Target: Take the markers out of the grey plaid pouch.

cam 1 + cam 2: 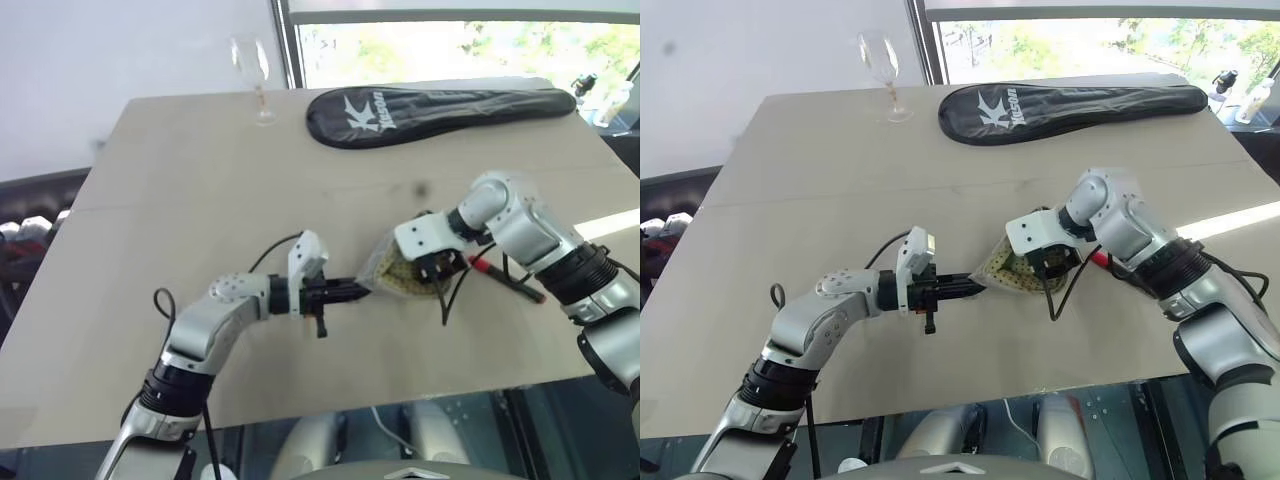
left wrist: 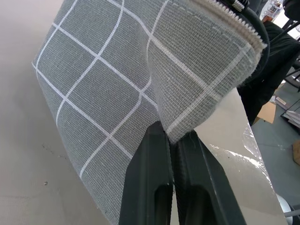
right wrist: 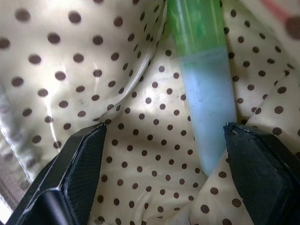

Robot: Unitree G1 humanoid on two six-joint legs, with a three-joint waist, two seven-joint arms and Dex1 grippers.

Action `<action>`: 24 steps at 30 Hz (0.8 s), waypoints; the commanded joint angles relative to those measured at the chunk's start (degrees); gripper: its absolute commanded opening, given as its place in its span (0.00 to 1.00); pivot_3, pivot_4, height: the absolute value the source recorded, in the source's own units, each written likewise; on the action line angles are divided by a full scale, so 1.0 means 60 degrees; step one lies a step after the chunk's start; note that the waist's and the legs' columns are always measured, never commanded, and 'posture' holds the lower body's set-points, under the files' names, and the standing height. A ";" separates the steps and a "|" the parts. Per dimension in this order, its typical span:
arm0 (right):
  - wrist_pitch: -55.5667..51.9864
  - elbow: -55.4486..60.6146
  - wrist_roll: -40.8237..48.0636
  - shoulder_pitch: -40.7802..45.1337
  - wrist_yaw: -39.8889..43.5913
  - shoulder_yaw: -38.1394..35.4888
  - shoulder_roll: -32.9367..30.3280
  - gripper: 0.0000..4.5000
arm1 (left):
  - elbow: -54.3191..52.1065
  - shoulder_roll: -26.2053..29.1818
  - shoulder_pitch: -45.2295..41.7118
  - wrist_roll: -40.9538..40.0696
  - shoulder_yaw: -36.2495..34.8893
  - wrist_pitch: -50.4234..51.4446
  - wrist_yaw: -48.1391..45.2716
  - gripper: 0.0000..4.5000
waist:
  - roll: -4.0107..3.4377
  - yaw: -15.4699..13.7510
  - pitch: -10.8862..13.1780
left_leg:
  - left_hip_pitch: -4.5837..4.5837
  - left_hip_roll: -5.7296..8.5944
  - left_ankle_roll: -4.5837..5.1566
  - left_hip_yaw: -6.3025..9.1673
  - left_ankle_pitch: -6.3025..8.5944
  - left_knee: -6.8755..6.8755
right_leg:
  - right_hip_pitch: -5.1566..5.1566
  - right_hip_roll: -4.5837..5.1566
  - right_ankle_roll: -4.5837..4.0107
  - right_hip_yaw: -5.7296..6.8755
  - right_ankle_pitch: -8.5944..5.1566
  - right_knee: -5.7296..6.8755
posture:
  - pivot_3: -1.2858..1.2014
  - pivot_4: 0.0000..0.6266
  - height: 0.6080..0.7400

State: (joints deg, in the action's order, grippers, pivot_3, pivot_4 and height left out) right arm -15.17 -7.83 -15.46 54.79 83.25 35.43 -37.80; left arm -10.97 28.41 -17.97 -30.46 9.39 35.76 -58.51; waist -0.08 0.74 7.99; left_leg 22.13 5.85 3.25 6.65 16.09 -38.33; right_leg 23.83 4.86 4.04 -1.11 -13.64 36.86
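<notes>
Left gripper (image 2: 171, 140) clamping folded edge of grey plaid pouch (image 2: 117, 89), holding it up near table (image 1: 200, 180) centre. Right gripper (image 3: 159, 154) reaching inside pouch mouth, jaws spread wide, gripping nothing. Green-capped marker (image 3: 206, 93) lying between fingers, nearer one fingertip (image 3: 262, 164), on dotted lining. Red-capped marker (image 1: 505, 278) lying on table just beside pouch. Open tabletop stretching all round; black racket cover (image 1: 440, 108) and wine glass (image 1: 252, 75) sitting well apart at far edge.
</notes>
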 commanded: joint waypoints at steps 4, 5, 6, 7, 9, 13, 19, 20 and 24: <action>-0.0457 0.1581 0.0362 0.0183 0.0341 -0.0790 -0.0424 0.91 | -0.0277 -0.0320 -0.0296 -0.1442 -0.0764 0.1205 0.0182 0.00 | 0.0000 -0.0013 0.0000 | 0.0006 0.0000 0.0000 0.0008 0.0000 0.0000 | 0.0003 0.0001 0.0000 0.0006 0.0000 -0.0003 | 0.52 0.24 1.00; -0.0465 0.1657 0.0385 0.0200 0.0430 -0.0770 -0.0470 0.91 | -0.0302 -0.0341 -0.0308 -0.1641 -0.0836 0.1428 0.0216 0.00 | 0.0000 -0.0012 0.0000 | 0.0005 0.0001 0.0000 0.0008 0.0000 -0.0001 | 0.0002 0.0001 0.0000 0.0007 0.0000 -0.0002 | 0.52 0.24 1.00; -0.0459 0.1708 0.0417 0.0196 0.0582 -0.0704 -0.0521 0.91 | -0.0334 -0.0350 -0.0302 -0.1838 -0.0901 0.1650 0.0235 0.00 | 0.0000 -0.0010 0.0000 | 0.0005 0.0001 0.0000 0.0008 0.0000 -0.0001 | 0.0002 0.0001 0.0000 0.0007 0.0000 -0.0002 | 0.52 0.24 1.00; -0.0434 0.1722 0.0424 0.0181 0.0682 -0.0637 -0.0554 0.91 | -0.0354 -0.0350 -0.0290 -0.1980 -0.0947 0.1809 0.0251 0.00 | 0.0000 -0.0006 0.0000 | 0.0005 0.0001 0.0000 0.0007 0.0000 -0.0001 | 0.0001 0.0001 0.0000 0.0006 0.0000 -0.0002 | 0.52 0.24 1.00; -0.0252 0.1596 0.0317 0.0154 0.0738 -0.0462 -0.0588 0.91 | -0.0335 -0.0315 -0.0244 -0.2073 -0.0974 0.1943 0.0259 0.00 | 0.0000 -0.0002 0.0000 | 0.0005 0.0000 0.0000 0.0008 0.0000 -0.0001 | 0.0002 0.0001 0.0000 0.0006 0.0000 -0.0001 | 0.52 0.24 1.00; 0.0099 0.1072 0.0116 0.0161 0.0667 -0.0191 -0.0478 0.91 | -0.0270 -0.0264 -0.0172 -0.1982 -0.0883 0.1945 0.0272 0.00 | 0.0000 0.0001 0.0000 | 0.0005 0.0001 0.0000 0.0005 0.0000 0.0000 | 0.0002 0.0002 0.0000 0.0004 0.0000 -0.0001 | 0.52 0.24 1.00; 0.0836 -0.0236 -0.0295 0.0069 0.0343 0.0234 0.0019 0.91 | -0.0261 -0.0200 0.0213 -0.1665 -0.0676 0.1666 0.0241 0.00 | 0.0000 0.0014 0.0000 | -0.0001 0.0000 -0.0002 0.0003 -0.0001 0.0001 | 0.0001 0.0000 0.0000 0.0001 0.0000 -0.0001 | 0.52 0.24 1.00; 0.0986 -0.0482 -0.0368 0.0067 0.0267 0.0276 0.0113 0.91 | -0.0301 -0.0223 0.0284 -0.1650 -0.0657 0.1646 0.0262 0.00 | 0.0000 0.0011 0.0000 | -0.0002 0.0000 -0.0003 0.0003 -0.0001 0.0002 | 0.0000 0.0000 0.0000 0.0002 0.0000 0.0000 | 0.52 0.24 1.00; 0.1815 -0.1732 -0.0794 0.0145 -0.0166 0.0517 0.0502 0.91 | -0.0435 -0.0294 0.0466 -0.1605 -0.0578 0.1567 0.0338 0.00 | 0.0001 0.0024 -0.0001 | -0.0020 0.0000 -0.0003 0.0000 -0.0001 0.0001 | -0.0009 -0.0002 0.0000 -0.0002 0.0000 0.0000 | 0.52 0.24 1.00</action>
State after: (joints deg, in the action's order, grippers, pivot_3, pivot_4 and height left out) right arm -5.85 -15.19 -17.71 55.29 83.22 37.42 -34.26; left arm -10.93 26.63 -15.49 -39.38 5.94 46.06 -55.57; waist -0.08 0.88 7.98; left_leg 22.00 5.85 3.23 6.65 16.07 -38.32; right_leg 23.78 4.84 4.04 -1.12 -13.64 36.86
